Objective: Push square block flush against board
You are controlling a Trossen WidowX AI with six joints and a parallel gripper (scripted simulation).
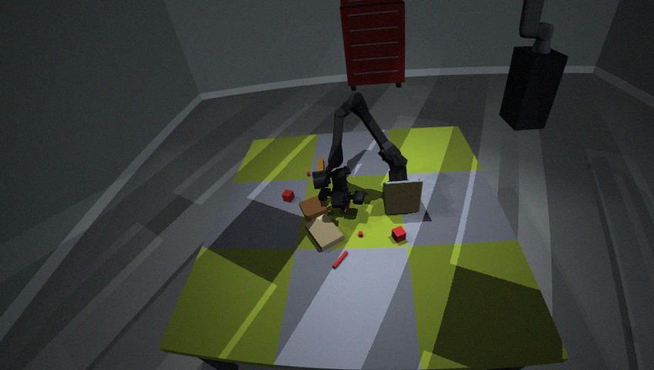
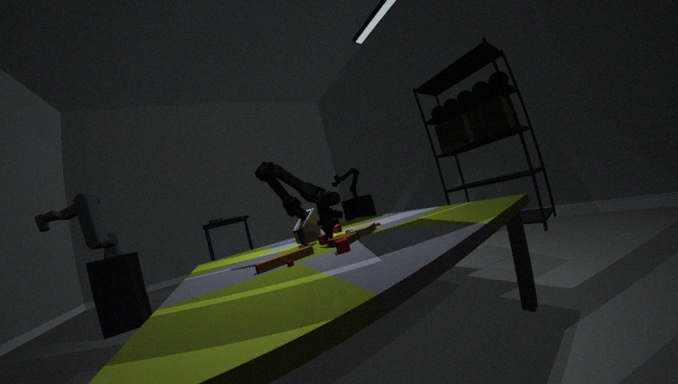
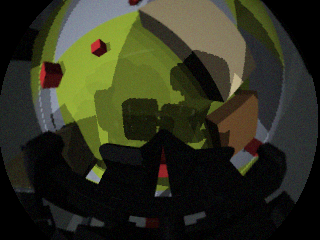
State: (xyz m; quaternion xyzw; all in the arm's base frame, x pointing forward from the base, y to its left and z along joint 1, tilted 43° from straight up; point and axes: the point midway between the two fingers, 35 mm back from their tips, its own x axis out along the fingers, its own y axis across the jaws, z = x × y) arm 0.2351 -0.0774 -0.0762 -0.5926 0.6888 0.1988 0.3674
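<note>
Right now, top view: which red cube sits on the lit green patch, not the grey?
The larger red cube right of the tan board. The other red cube, left of the gripper, sits on grey.

The gripper [image 1: 338,200] hides part of the square block [image 1: 313,206]; contact unclear.

The arm [image 1: 367,123] is matte black all over, built of slim, boxy links joined by thicker rounded housings at the joints. Its base [image 1: 397,170] is at a pale tan upright panel. The wrist end [image 1: 337,185] is a bulkier cluster of black blocks and knobs. In the wrist view the gripper [image 3: 163,160] shows as two dark, angular bodies whose jaws meet at a narrow slit, with a small red mark [image 3: 163,172] between them and pale grey patches along the lower edge. Cables, screws and lettering are too dim to make out.
</note>
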